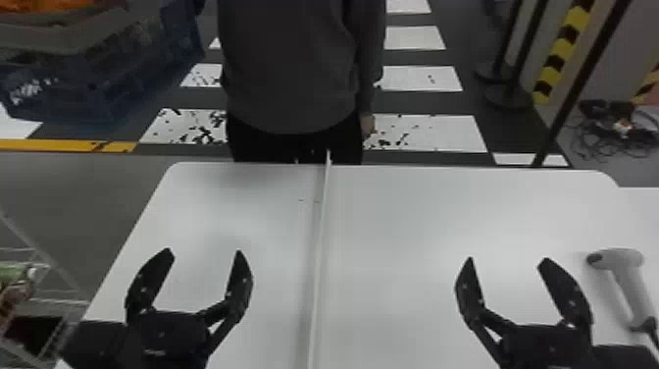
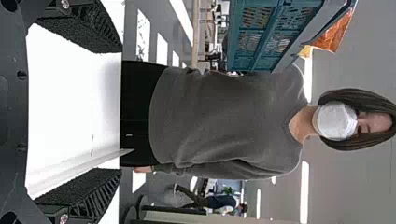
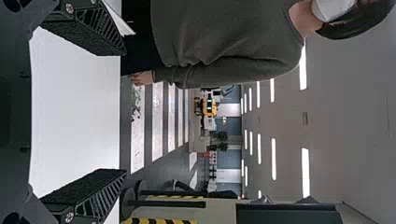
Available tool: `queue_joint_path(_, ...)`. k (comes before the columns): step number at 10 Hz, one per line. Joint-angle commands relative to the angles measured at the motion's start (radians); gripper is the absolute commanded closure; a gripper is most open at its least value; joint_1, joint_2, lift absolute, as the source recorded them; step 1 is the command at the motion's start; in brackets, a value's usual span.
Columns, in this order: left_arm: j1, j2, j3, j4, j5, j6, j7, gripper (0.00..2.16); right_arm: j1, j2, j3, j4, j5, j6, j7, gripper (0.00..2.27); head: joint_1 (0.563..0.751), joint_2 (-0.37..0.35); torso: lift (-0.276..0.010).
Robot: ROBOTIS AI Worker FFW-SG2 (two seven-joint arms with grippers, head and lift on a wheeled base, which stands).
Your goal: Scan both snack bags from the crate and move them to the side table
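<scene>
Over the left part of the white table, my left gripper stands open; the left wrist view shows the same gripper with a wide gap between its pads. My right gripper is open over the right part, and in the right wrist view the gripper holds nothing. A blue crate is at the far left beyond the table, with orange packaging at its top. The left wrist view has the crate and an orange bag. A grey-white handheld scanner lies right of my right gripper.
A thin upright divider runs across the white table between my grippers. Beyond the far edge, a person stands close to the crate; contact is unclear. A wire rack with packages is at lower left.
</scene>
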Motion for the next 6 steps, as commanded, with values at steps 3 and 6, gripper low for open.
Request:
queue_joint_path(3, 0.002, 0.002, 0.004, 0.0, 0.01, -0.001, -0.002, 0.07, 0.0, 0.0, 0.0, 0.001, 0.0, 0.003, 0.0, 0.1, 0.695, 0.059, -0.099)
queue_joint_path(6, 0.002, 0.002, -0.007, -0.01, 0.012, -0.001, -0.005, 0.07, -0.002, 0.003, -0.001, 0.002, -0.002, 0.022, 0.0, 0.1, 0.695, 0.057, -0.099)
